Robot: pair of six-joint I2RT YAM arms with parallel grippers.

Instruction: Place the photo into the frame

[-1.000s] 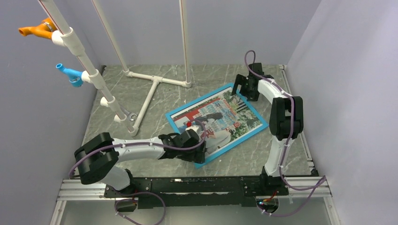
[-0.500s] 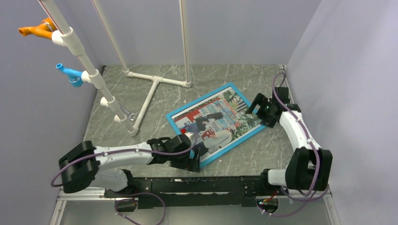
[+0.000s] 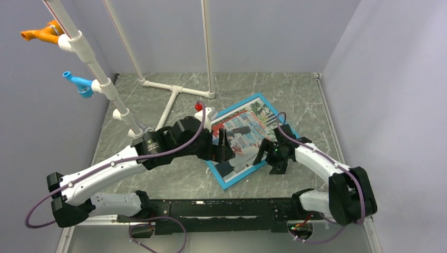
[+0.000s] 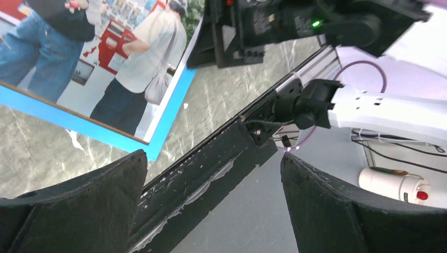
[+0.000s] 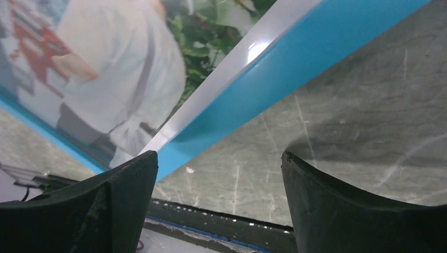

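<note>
With left fingers and right fingers released, press the photo ahead of them evenly into the frame.

We are looking at grey marbled worktop, boxed in by plain lavender back wall, left wall and right wall. White pipe stand is resting T-foot near far-left corner. Orange fitting and blue fitting are jutting from slanted pipe over left edge. Metal rail is running along right edge. Light is falling evenly.
</note>
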